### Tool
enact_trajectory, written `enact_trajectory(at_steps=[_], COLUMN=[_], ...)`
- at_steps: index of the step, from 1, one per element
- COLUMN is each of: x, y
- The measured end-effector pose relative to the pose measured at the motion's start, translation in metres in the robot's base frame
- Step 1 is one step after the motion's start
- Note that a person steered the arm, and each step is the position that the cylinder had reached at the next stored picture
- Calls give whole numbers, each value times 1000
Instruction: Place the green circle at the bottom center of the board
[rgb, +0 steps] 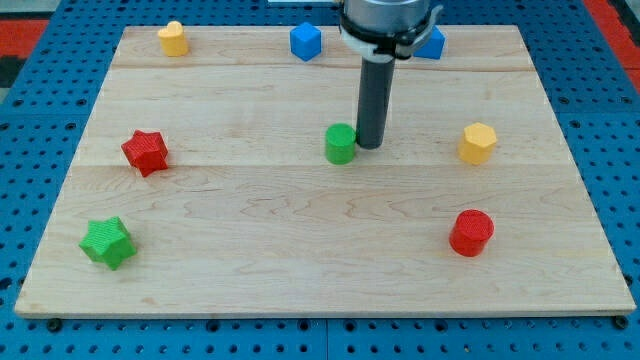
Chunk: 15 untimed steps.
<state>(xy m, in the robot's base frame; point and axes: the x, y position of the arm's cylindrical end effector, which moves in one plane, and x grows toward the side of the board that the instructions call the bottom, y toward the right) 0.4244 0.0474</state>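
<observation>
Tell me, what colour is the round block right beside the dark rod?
Green: the green circle sits just left of my tip, seen in the camera view.

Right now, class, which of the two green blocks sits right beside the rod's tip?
The green circle at the board's middle; my tip stands just to its right in the view. The green star lies far off at the lower left.

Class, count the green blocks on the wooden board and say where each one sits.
2. The green circle sits mid-board, against the left of my tip. The green star sits near the view's bottom-left corner. None seem hidden.
</observation>
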Motion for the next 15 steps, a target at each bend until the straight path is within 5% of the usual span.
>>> enact_trajectory(at_steps=[3,6,9,11,13,15], x=[-22,21,75,97,87,103], y=[-64,-134,-117,-167,-95,-83])
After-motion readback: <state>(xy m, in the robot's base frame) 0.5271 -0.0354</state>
